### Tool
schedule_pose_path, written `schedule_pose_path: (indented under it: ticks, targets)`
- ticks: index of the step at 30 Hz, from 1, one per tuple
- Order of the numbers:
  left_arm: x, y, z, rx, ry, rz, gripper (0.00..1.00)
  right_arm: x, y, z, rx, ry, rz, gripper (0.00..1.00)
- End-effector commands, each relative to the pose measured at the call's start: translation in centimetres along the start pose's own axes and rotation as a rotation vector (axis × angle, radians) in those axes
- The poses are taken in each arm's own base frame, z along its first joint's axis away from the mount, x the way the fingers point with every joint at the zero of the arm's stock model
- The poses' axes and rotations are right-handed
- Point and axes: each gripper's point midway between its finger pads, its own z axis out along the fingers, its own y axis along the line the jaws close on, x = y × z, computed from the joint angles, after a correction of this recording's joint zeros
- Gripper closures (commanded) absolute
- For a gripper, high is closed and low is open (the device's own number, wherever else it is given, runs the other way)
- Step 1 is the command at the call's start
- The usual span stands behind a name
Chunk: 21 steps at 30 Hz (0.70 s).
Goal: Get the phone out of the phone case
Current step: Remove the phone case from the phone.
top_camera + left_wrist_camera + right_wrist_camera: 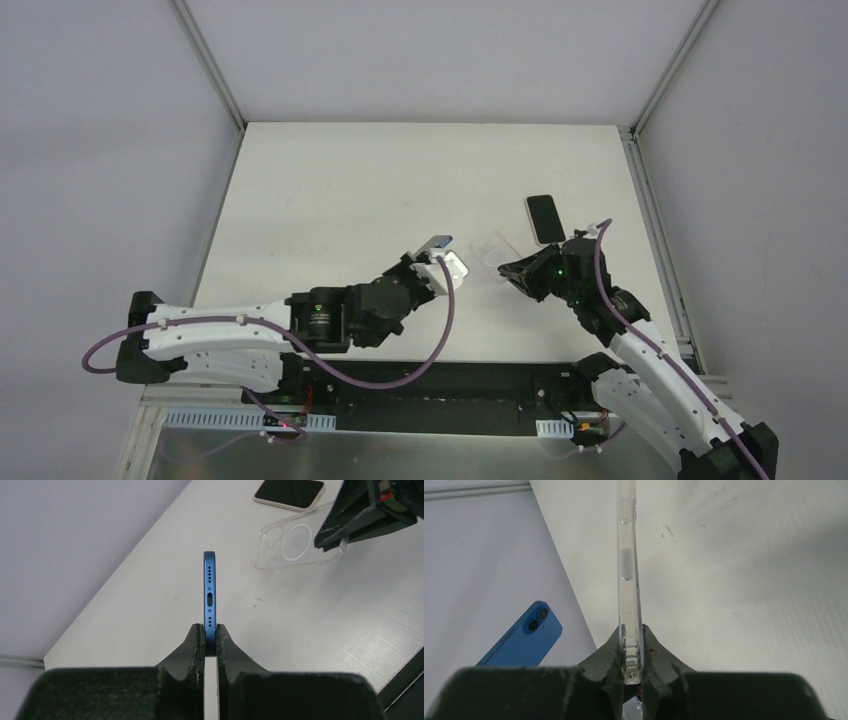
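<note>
Note blue phone (209, 595) clamped edge-on in fully closed left jaws, empty clear case (628, 565) pinched by its rim in right jaws. Find case right of phone, apart; set down separately.

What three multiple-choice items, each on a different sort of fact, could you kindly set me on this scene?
1. What colour is the phone in the left hand? A) blue B) red C) white
2. How is the clear case? A) wrapped round that phone B) snapped in two C) empty, clamped in the right hand
3. Where is the dark-screened phone? A) in the case B) on the table C) in the left hand
Answers: 1 A, its edge is blue; 2 C, nothing sits inside; 3 B, it lies flat there.
</note>
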Motion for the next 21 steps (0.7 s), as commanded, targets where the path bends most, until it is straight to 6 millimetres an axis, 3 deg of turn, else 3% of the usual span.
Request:
schedule_pose_path:
  ticks: [1, 3, 5, 9, 15, 21]
  targets:
    - [-0.4, 3.9, -2.2, -0.115, -0.05, -0.071, 1.0, -1.8, 0.0, -0.2, -0.029, -0.081, -0.043, 1.0]
    - [0.4, 3.6, -2.4, -0.102, -0.051, -0.075, 1.0, -2.8, 0.4, 0.5, -0.088, -0.142, -0.017, 1.0]
    - [1.0, 2.9, -2.3, -0.071, -0.059, -0.086, 1.0, -3.9, 2.2, 1.1, -0.226, -0.203, -0.008, 1.0]
    - [2.2, 2.2, -2.1, -0.068, -0.042, -0.094, 1.0, -6.5, 4.2, 3.1, -0.281, -0.296, 0.068, 1.0]
    - [3.9, 2.4, -2.2, -0.104, -0.02, -0.1, 1.0, -8.1, 7.4, 8.4, -0.288, -0.271, 0.136, 1.0]
    - [4.5, 2.6, -2.6, -0.108, -0.049, -0.173, 1.0, -11.0, 7.0, 14.2, -0.269, -0.346, 0.363, 1.0]
